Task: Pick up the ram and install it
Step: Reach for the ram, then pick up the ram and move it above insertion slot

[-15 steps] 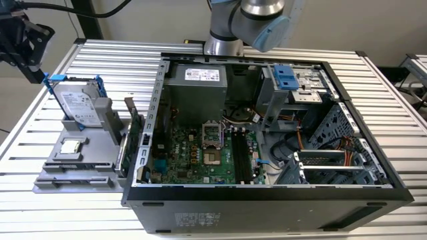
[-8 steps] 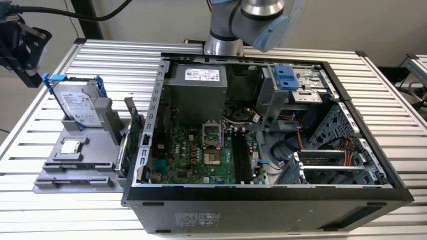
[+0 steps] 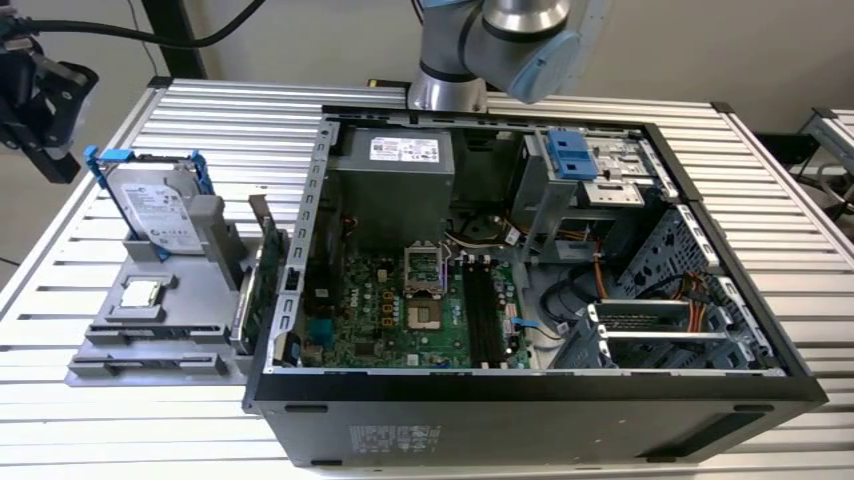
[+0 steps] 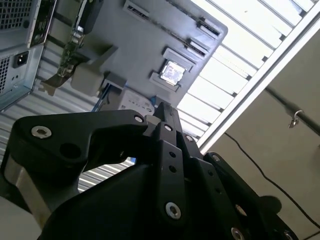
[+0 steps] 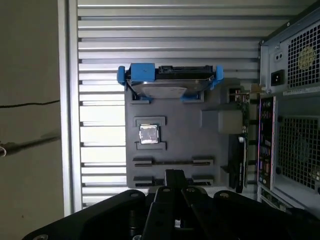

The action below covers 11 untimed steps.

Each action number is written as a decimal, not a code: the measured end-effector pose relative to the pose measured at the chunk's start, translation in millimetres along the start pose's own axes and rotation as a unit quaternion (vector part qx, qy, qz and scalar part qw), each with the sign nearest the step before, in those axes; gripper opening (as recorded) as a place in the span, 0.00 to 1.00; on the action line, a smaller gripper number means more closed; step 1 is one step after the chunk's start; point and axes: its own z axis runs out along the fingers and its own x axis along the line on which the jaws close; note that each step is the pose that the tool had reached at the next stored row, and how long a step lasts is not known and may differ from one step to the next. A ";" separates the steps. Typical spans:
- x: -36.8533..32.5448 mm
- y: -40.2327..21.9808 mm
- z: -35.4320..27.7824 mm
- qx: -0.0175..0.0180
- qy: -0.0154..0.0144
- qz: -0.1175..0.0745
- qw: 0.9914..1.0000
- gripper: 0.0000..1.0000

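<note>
A thin dark strip that I take for the ram [image 5: 172, 161] stands on edge between two grey clips of the grey parts holder [image 5: 172, 115], near the holder's front end. In both wrist views my gripper [image 5: 174, 175] [image 4: 166, 111] hangs high above the holder, its black fingers pressed together with nothing between them. At the exterior view's upper left, its black body [image 3: 56, 160] hangs well above the table. The open computer case [image 3: 534, 250] lies to the exterior view's right of the holder. Long black slots [image 3: 487, 310] run along its green motherboard.
The holder also carries a hard drive in a blue caddy [image 3: 154, 200], a square processor [image 3: 140, 293] and an upright green card [image 3: 260, 270] next to the case wall. The slatted metal table [image 3: 240, 120] ends just beyond the holder at the exterior view's left.
</note>
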 end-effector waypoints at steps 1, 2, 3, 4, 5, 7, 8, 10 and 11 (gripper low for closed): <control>0.0 -1.4 -0.1 0.000 0.000 -0.001 1.000 0.00; -0.1 -3.0 0.0 0.000 0.000 -0.001 1.000 0.00; -0.1 -4.5 -0.1 0.000 0.000 -0.001 1.000 0.00; -0.1 -6.4 -0.1 0.000 0.000 -0.001 1.000 0.00; -0.1 -8.5 -0.2 0.000 0.000 -0.001 1.000 0.00; -0.2 -12.8 -0.3 0.000 0.000 -0.001 1.000 0.00; -0.2 -14.9 -0.3 0.000 0.000 -0.001 1.000 0.00; -0.3 -19.2 -0.4 0.000 0.000 -0.001 1.000 0.00; -0.3 -21.3 -0.4 0.000 0.000 -0.001 1.000 0.00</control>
